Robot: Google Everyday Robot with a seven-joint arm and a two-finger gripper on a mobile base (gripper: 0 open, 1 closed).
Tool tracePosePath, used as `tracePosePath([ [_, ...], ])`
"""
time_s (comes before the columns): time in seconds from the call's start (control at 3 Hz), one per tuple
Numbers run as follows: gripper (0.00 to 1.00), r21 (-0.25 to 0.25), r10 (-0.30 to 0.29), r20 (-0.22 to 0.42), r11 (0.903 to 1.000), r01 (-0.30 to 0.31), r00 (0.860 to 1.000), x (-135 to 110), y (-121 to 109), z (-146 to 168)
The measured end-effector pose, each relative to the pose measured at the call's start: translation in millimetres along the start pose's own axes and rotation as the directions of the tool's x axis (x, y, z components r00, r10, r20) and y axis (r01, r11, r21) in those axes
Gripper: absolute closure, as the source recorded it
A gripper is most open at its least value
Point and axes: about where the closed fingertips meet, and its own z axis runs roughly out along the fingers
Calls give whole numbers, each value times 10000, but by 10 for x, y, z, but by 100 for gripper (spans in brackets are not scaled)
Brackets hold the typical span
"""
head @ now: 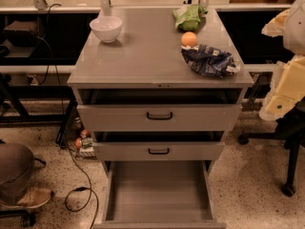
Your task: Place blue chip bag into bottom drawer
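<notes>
1. Gripper is fully spread; parked at 3 o'clock of cabinet, apart from the bag.
2. Blue chip bag [208, 60] lying on cabinet top [138, 51], 5 o'clock of orange [189, 38]; likely reachable.
3. Bottom drawer [157, 190] pulled out at 6 o'clock, ready to receive.

Along the right edge I see my arm [286, 87]: blocky cream-yellow shells, one panel carrying a small dark round dot low down. Above them sits a smooth, pale grey-white housing. A cream, pointed piece juts from it, which I take for the gripper [275, 26], high at the right edge.
</notes>
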Motion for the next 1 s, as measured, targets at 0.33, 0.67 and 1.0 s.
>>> tracePosePath([
  [0.33,0,4,1,3,10000,-1,10000,-1,-1,0],
  [0.67,0,419,352,353,9985,-366,9988,-59,-242,129],
  [1.0,0,1013,691,660,9920,-756,9954,-322,-677,521],
])
